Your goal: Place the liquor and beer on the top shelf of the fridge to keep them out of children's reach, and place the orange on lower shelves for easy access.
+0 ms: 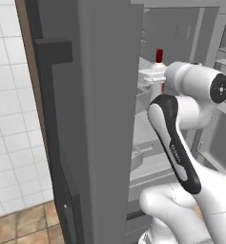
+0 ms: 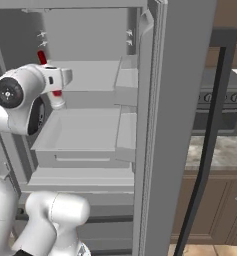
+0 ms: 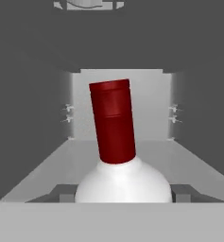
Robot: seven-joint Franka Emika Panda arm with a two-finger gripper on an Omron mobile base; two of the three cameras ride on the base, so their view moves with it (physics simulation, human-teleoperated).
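the gripper (image 3: 123, 198) is clenched on the liquor (image 3: 114, 142), the white bottle with the red cap. in the hand view the bottle's white shoulder sits right between the two dark finger tips (image 3: 64, 194) at either side, with the jaws wide apart, just as wide as the bottle's body. the red cap leans slightly to the left in that view.

in the right base view the liquor (image 2: 54, 97) is held up inside the open fridge (image 2: 90, 35), on the left side of the compartment, with its red cap beside the white wrist and its white body in front of the left end of the top shelf (image 2: 90, 75). whether its base touches the shelf cannot be told.

in the left base view the liquor (image 1: 158, 59) shows past the edge of the thick grey fridge door (image 1: 105, 119), with the white hand around its body. below the shelf sits a grey bin (image 2: 80, 132).
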